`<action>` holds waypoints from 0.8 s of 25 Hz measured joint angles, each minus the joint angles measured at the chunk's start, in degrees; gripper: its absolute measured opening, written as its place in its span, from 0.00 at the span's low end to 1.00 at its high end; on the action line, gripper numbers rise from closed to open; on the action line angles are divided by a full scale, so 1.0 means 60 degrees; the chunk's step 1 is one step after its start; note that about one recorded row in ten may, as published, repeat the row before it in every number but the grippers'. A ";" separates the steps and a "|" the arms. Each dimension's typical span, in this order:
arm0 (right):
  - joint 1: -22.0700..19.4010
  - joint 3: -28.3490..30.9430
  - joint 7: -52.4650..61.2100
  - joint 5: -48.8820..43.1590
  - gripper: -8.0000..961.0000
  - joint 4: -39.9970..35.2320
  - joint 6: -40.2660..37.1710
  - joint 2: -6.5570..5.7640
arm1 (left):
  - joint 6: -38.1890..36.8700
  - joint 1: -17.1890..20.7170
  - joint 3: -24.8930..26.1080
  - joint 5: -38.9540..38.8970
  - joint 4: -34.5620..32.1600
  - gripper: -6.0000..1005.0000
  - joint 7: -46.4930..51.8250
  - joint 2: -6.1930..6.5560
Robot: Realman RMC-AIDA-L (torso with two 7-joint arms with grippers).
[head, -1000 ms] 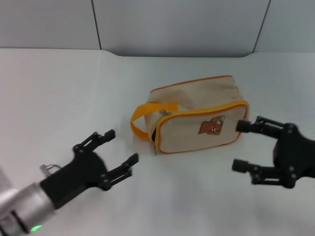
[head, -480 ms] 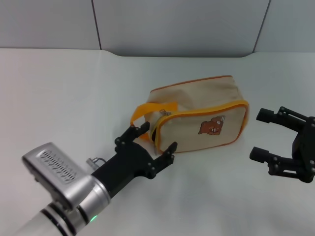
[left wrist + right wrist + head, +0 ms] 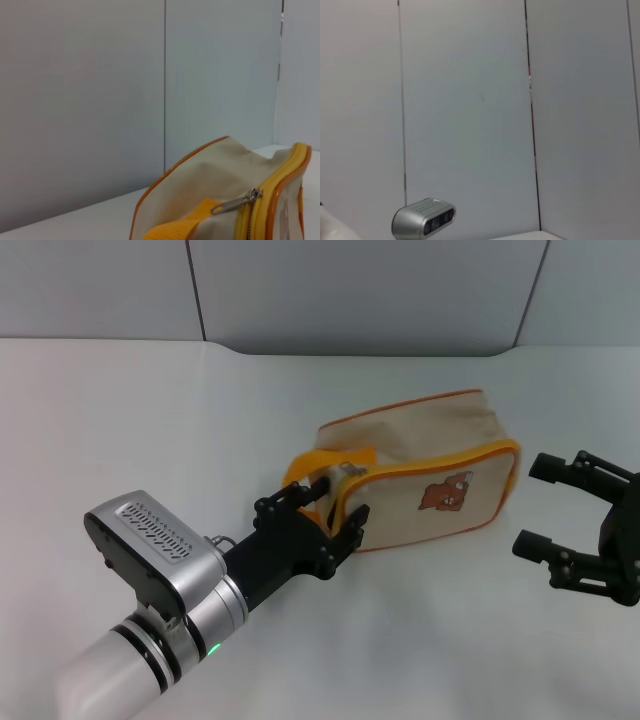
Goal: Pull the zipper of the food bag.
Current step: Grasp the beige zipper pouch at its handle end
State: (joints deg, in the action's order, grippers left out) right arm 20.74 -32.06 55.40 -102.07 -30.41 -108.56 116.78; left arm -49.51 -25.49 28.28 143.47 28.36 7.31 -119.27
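Head view — left gripper (image 3: 322, 508), jaws spread and holding nothing, straddles the strap end of the food bag (image 3: 425, 480) on the surface (image 3: 150, 410), lined up for the zipper (image 3: 235, 201). Right gripper (image 3: 555, 510) waits beside the bag's far end, jaws apart — likely to brace it.

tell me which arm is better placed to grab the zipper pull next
Left. The left gripper is open right at the strap end of the food bag, where the zipper pull tab sits. The right gripper, also open, is beside the bag's opposite end.
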 joint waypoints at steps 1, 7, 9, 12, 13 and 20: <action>-0.0005 0.0049 -0.0001 0.0002 0.88 0.0000 0.0005 0.0003 | 0.0000 0.0000 0.0000 0.0000 0.0000 0.71 0.0000 0.0000; -0.0026 0.0197 -0.0030 0.0007 0.88 0.0001 0.0047 0.0004 | -0.0046 -0.0004 -0.0080 0.0025 -0.0009 0.42 -0.0056 0.0001; -0.0028 0.0242 -0.0082 0.0007 0.88 0.0013 0.0056 0.0016 | -0.0046 -0.0024 -0.0090 0.0030 -0.0027 0.32 -0.0041 0.0001; -0.0030 0.0255 -0.0125 0.0016 0.88 0.0042 0.0069 0.0020 | -0.0049 -0.0031 -0.0095 0.0031 -0.0028 0.26 -0.0060 0.0001; -0.0030 0.0259 -0.0125 0.0020 0.88 0.0045 0.0077 0.0020 | -0.0054 -0.0033 -0.0096 0.0031 -0.0029 0.24 -0.0068 0.0001; -0.0058 0.0699 -0.0147 0.0025 0.88 0.0093 0.0094 0.0023 | -0.0707 0.0010 -0.0297 0.0050 -0.0043 0.10 -0.0102 0.0002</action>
State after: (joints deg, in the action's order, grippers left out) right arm 20.40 -27.86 54.52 -101.93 -29.85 -108.00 116.91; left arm -53.75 -25.43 26.49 143.77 28.11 6.69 -119.26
